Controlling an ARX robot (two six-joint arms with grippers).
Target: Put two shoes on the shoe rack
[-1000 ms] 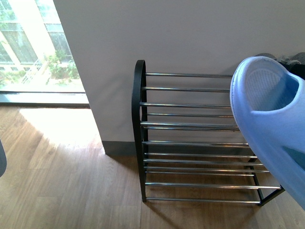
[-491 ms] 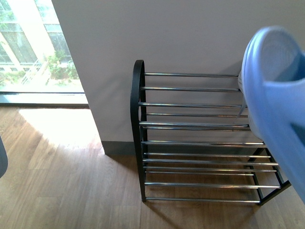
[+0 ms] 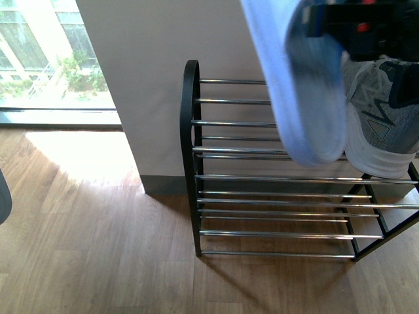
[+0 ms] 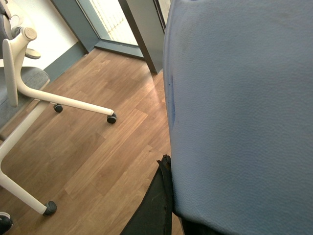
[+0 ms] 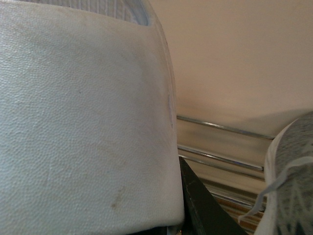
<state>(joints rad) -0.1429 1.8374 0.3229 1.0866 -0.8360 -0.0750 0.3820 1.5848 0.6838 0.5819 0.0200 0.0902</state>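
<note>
Window [image 3: 46, 59]: far left of the front view, daylight and greenery beyond, a bright patch on the wood floor [image 3: 85, 248] beneath it.

Chair [image 4: 29, 98]: white frame on castors with a grey seat, standing on the floor; seen only in the left wrist view.

Left slide [image 4: 239, 112]: light-blue, fills most of the left wrist view close to the camera, above the floor. Left pincer partly hidden behind it; its jaws are together.

Rack [image 3: 275, 176]: black side frames, chrome bars in slanted tiers, standing on the floor against the pale wall [image 3: 163, 39].

Right slide [image 3: 298, 78]: light-blue, side toward the front camera, hanging toe-down in front of the rack's upper bars, right of centre. A dark arm part [image 3: 360, 26] sits at its upper end. In the right wrist view it covers most of the frame; right pincer partly concealed, its jaws are together.

Sneaker [image 3: 383, 124]: grey knit, white sole, resting on the rack's upper tier at its right end, just right of the right slide.
</note>
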